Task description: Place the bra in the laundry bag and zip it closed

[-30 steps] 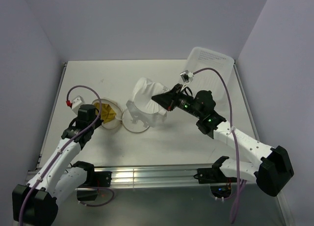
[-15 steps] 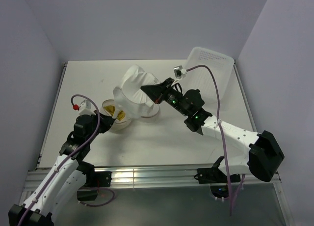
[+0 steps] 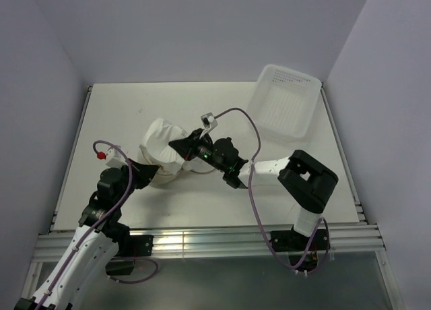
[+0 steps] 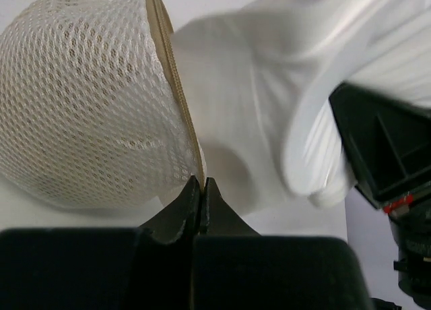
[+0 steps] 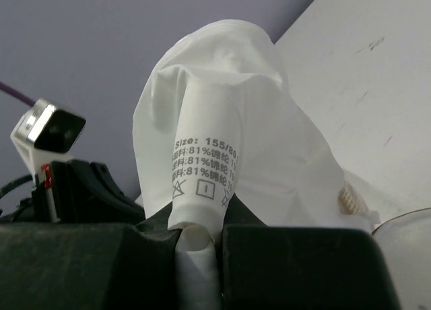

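Above the bench, left of centre, my left claw (image 4: 202, 189) is pinched together on the laundry bag (image 4: 81, 101) rim hoop (image 4: 176, 101). Beyond, bra (image 4: 256, 108) bunched against the mouth, my right claw (image 5: 200, 239) clamped on it by its care label (image 5: 202, 168). Risk: thin hoop slips my pinch, mouth folds, bra spills onto bench.

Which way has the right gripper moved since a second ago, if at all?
Yes. Seen from above, the right gripper, carrying the bra, has moved left, away from the white tray at the far right.
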Motion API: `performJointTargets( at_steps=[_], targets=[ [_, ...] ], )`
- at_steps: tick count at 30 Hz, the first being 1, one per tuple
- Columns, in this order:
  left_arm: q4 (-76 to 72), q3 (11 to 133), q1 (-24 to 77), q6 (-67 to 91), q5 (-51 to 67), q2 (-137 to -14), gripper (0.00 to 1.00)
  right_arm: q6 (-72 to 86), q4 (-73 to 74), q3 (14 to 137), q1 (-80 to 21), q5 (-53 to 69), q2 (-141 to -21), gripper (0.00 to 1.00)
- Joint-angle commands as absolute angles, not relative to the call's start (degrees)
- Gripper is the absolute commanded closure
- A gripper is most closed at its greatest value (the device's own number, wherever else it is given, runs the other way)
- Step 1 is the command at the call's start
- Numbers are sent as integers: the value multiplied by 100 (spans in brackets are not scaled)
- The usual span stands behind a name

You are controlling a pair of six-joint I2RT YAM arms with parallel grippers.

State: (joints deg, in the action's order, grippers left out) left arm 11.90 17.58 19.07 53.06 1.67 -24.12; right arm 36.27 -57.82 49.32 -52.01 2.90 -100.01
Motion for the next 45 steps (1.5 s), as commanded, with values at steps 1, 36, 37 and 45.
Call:
performJointTargets(
  at_steps=[1,36,37,45],
  targets=[
    [1055,1723,1907,5238,97,-2373,100,3489,-6670,4773,-5467,97,-9888,100],
    [1002,3260,2056,3762,2039,-3928,100,915,-1786,6143,-5238,1913,-10116,100],
    [1028,3313,2126,3701,2056,-3990,100,853,-1488,6274,-5247,2099,-10177,100],
    [458,3165,3030,3761,1986,-4535,100,1422,-2168,5257,-5256,2847,-9160,100]
  ],
)
